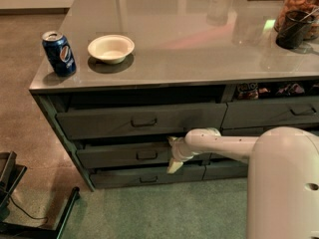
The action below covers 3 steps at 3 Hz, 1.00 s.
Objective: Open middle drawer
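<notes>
The middle drawer [119, 156] is a dark grey-green front with a small loop handle [147, 155] at its centre, between a taller top drawer [139, 119] and a slimmer bottom drawer [144, 177]. A dark gap shows above its front edge. My gripper [173, 154] is at the right end of the middle drawer's front, to the right of the handle and not on it. Its pale fingers stand apart, one up and one down [175, 166], with nothing between them.
On the grey countertop [199, 49] stand a blue soda can [59, 53] and a white bowl [110, 48] at the left, and dark containers [294, 24] at the far right. More drawers [271, 112] are in the right column. A black frame [30, 218] lies on the floor at lower left.
</notes>
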### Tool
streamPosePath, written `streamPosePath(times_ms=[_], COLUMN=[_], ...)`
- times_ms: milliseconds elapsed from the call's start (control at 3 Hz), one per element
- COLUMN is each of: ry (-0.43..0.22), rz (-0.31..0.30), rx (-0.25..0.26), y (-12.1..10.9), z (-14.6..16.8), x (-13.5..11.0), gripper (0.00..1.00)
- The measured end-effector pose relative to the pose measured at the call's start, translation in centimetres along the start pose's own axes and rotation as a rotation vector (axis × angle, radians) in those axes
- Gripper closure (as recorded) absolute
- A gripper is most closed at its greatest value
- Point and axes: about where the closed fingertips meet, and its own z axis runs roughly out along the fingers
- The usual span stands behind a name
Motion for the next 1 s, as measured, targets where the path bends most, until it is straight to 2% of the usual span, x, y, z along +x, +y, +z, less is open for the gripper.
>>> streamPosePath(times_ms=[1000], ry=[0.0], rz=[0.0], rx=[0.0], y=[0.01], z=[0.01], x=[0.0], gripper=[0.89])
